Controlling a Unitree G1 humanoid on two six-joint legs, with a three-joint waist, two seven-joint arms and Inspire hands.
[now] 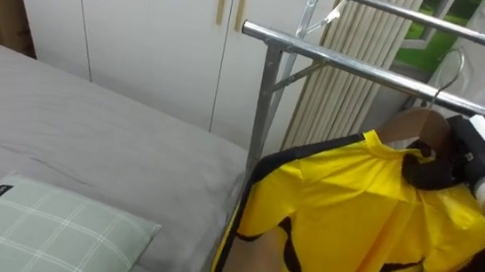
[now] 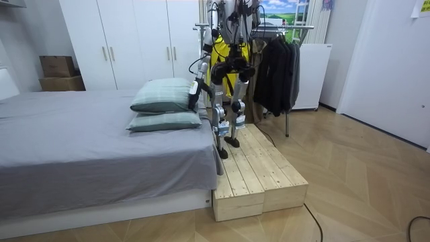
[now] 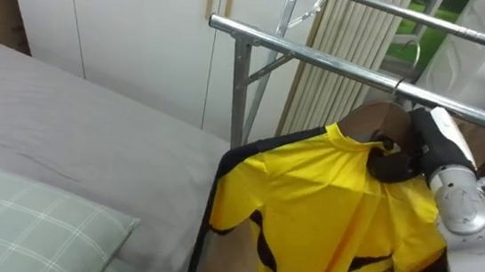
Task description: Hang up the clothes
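A yellow shirt with black trim (image 1: 351, 209) hangs on a wooden hanger (image 1: 413, 126), just below the front metal rail (image 1: 339, 60) of the clothes rack. My right hand (image 1: 455, 156) comes in from the right, its fingers curled round the hanger at the yellow collar. The wire hook (image 1: 450, 67) rises up at the rail; whether it rests on the rail I cannot tell. In the room view I stand on a wooden platform (image 2: 262, 175) facing the rack, and my left hand (image 2: 193, 93) hangs low by the pillows.
A grey bed (image 1: 90, 139) with a green checked pillow (image 1: 46, 233) lies at my left. White wardrobe doors (image 1: 146, 28) stand behind it. A second, higher rail (image 1: 432, 20) runs further back. Dark clothes (image 2: 275, 67) hang at the rack's far end.
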